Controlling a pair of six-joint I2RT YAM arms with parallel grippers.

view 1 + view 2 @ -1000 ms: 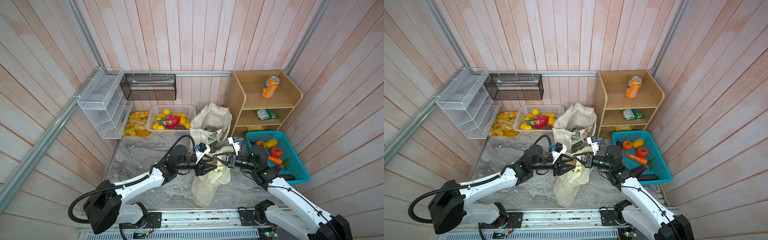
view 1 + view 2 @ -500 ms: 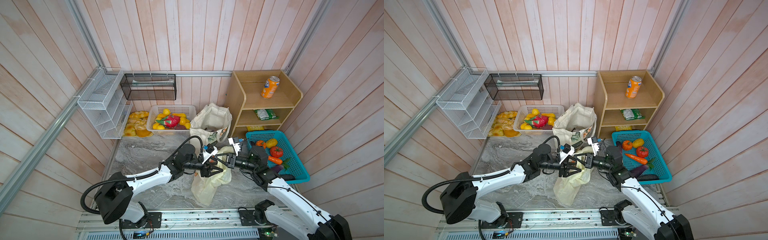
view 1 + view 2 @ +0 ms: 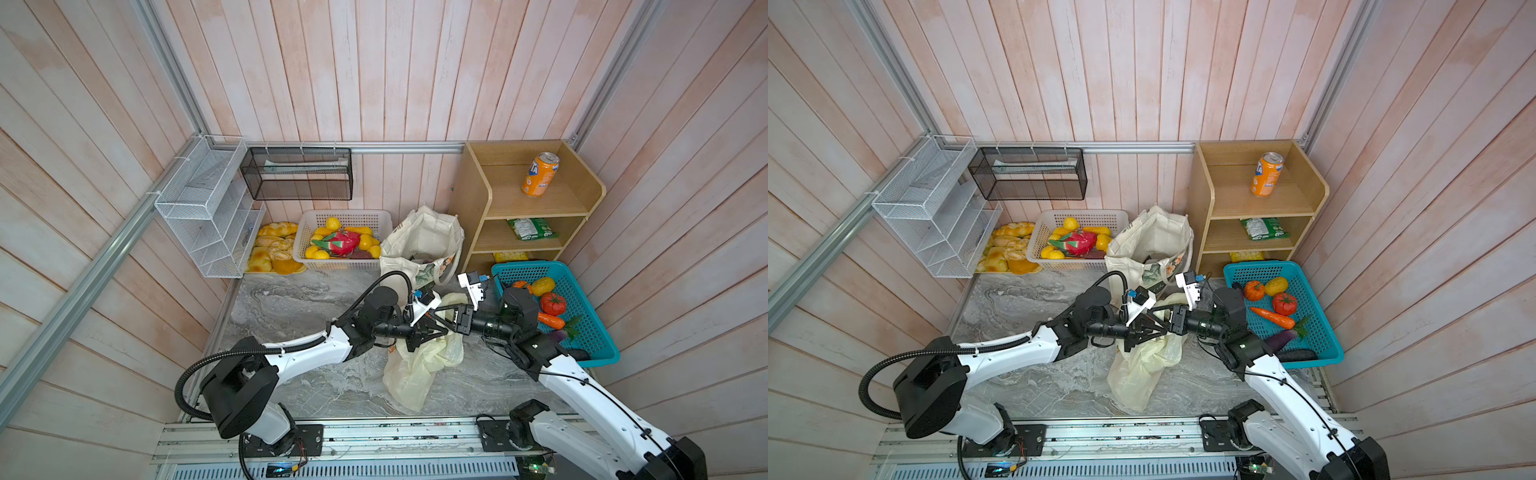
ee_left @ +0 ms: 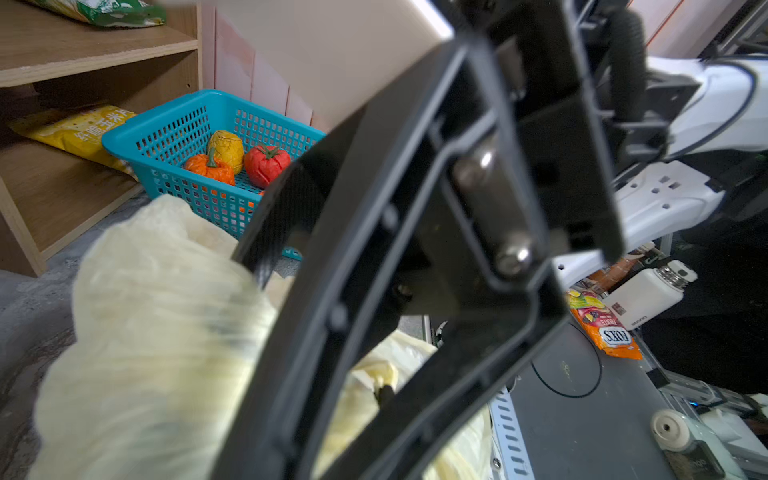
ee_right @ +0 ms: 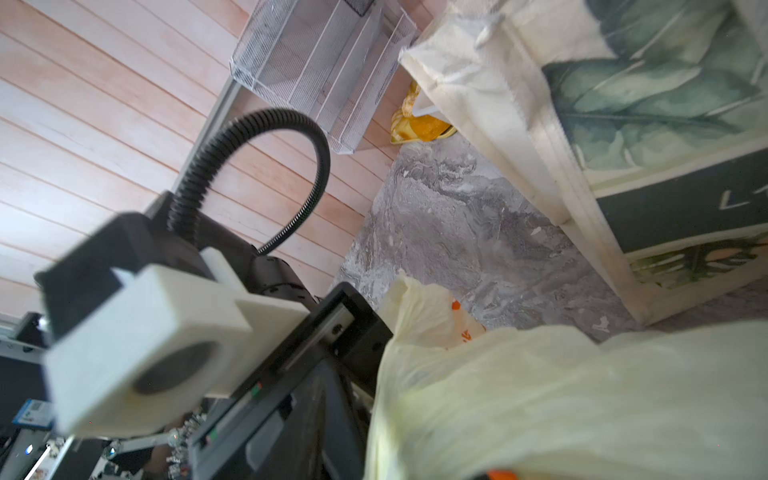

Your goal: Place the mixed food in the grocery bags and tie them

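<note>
The pale-yellow plastic grocery bag sags on the marble floor, with its top drawn up between both arms. My left gripper is shut on the bag's upper film; in the left wrist view a black fingertip pinches it. My right gripper faces it nose to nose, its fingers shut. The canvas tote stands upright behind them. The mixed food is hidden; only an orange patch shows through the film.
A teal basket of vegetables sits at the right, close to my right arm. A wooden shelf holds an orange soda can and a green packet. At the back are a white fruit basket, bread and wire racks.
My left gripper has moved right to meet the right one and has shut on the bag's top. My right gripper, shut before, is still shut.
</note>
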